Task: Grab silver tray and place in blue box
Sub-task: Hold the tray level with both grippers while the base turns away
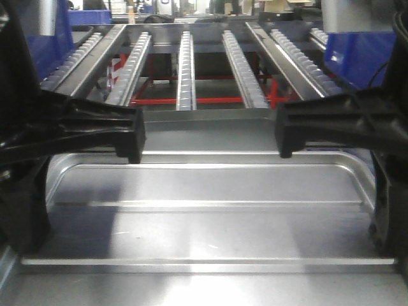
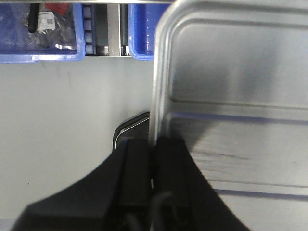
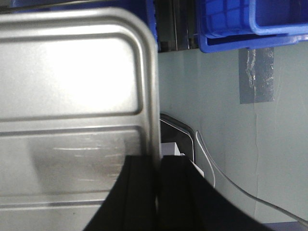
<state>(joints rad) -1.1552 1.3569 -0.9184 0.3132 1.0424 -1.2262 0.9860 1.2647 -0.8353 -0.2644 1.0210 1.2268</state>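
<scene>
Left fingers (image 2: 137,166) clamped on left rim of silver tray (image 2: 231,72), right fingers (image 3: 142,185) clamped on right rim. Tray hangs between arms over desk (image 3: 216,125), blue box (image 3: 231,42) ahead. Best: move arms together, keep tray level, clear box rim before lowering.

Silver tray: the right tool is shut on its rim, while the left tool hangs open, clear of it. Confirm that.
Not right. The left tool is shut on the silver tray too: the left wrist view shows its fingers pinching the tray's side rim. The right tool is shut on the opposite rim, as stated.
</scene>
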